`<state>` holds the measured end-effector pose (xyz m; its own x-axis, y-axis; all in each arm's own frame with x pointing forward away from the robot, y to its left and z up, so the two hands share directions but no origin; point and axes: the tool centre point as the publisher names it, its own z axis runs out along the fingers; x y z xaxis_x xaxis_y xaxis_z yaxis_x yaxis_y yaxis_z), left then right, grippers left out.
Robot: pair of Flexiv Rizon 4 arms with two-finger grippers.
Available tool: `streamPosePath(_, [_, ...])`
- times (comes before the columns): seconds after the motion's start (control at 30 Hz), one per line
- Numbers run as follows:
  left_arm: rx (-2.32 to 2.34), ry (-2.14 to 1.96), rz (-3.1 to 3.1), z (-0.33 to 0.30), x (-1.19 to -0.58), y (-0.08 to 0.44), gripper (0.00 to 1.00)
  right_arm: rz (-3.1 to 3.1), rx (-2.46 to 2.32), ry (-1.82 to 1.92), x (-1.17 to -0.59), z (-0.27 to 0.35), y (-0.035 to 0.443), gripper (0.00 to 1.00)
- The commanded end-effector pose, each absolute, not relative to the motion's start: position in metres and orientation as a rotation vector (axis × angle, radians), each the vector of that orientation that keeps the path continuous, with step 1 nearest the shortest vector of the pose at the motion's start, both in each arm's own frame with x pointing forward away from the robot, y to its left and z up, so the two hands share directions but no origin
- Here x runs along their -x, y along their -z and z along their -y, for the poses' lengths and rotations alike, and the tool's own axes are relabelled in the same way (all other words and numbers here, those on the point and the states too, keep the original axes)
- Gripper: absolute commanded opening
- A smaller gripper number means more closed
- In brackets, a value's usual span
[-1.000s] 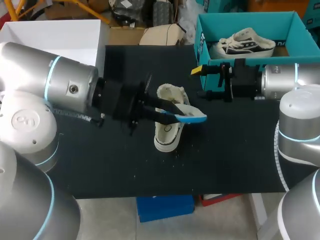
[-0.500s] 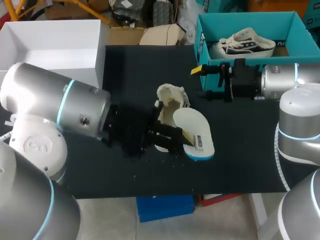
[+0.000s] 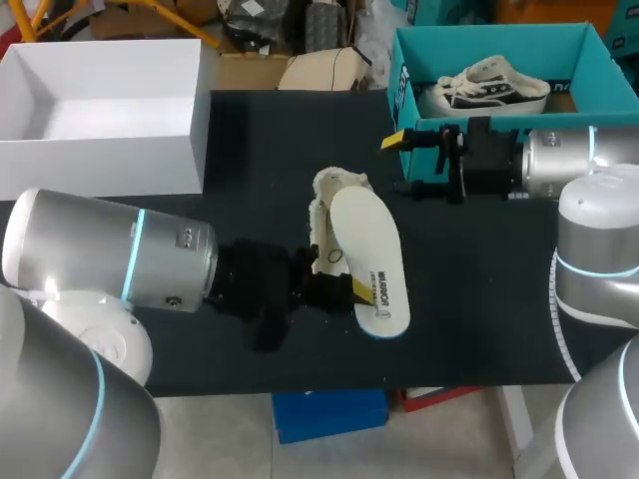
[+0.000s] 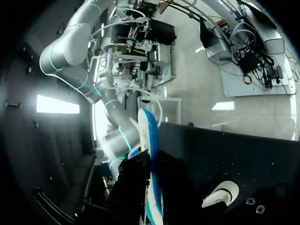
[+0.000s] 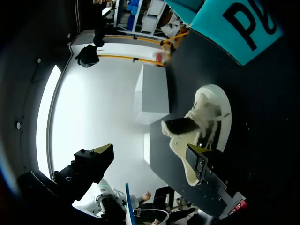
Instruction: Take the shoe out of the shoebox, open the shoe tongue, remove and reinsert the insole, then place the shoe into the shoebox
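The left gripper (image 3: 344, 287) is closed on the near long edge of the insole (image 3: 367, 254), one yellow tip showing against that edge; in the left wrist view the insole is seen edge-on, running out ahead of the gripper. The insole is held printed face up over the shoe (image 3: 337, 188), which lies near the middle of the tabletop (image 3: 479, 289). Whether insole and shoe are touching cannot be told.

The insole's long axis runs from far to near, its near end swung slightly toward the robot's right. The shoe's long axis is judged to lie almost along the same line, with its ruffled, opened end on the far side; the rest is partly covered by the insole.

Reinsertion appears to be the step in hand. It would be done best if the insole were tilted, its leading end fed into the opening and slid along the shoe's length, then pressed flat.

The right gripper (image 3: 399, 163) is held wide open and empty just beside the teal shoebox (image 3: 403, 95), and would have to move down and over to steady the shoe.
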<state>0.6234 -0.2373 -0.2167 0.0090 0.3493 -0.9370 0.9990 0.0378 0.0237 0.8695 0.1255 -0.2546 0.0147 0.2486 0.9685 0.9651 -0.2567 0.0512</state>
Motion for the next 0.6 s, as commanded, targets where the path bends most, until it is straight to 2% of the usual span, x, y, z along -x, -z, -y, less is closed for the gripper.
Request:
streamPosePath(0.03, [-1.410, 0.953, -1.469, 0.233, -0.615, 0.219, 0.00, 1.270, 1.590, 1.291, -0.869, -0.127, 0.255, 1.00])
streamPosePath(0.2, [-1.410, 0.953, -1.469, 0.233, -0.615, 0.219, 0.00, 1.270, 1.590, 1.291, -0.869, -0.127, 0.255, 1.00])
streamPosePath(0.4, [-1.451, 0.886, -1.406, 0.234, -0.620, 0.256, 0.00, 1.270, 1.590, 1.291, -0.869, -0.127, 0.255, 1.00])
streamPosePath(0.6, [-1.443, 0.850, -1.299, 0.213, -0.634, 0.270, 0.00, 1.270, 1.590, 1.291, -0.869, -0.127, 0.255, 1.00])
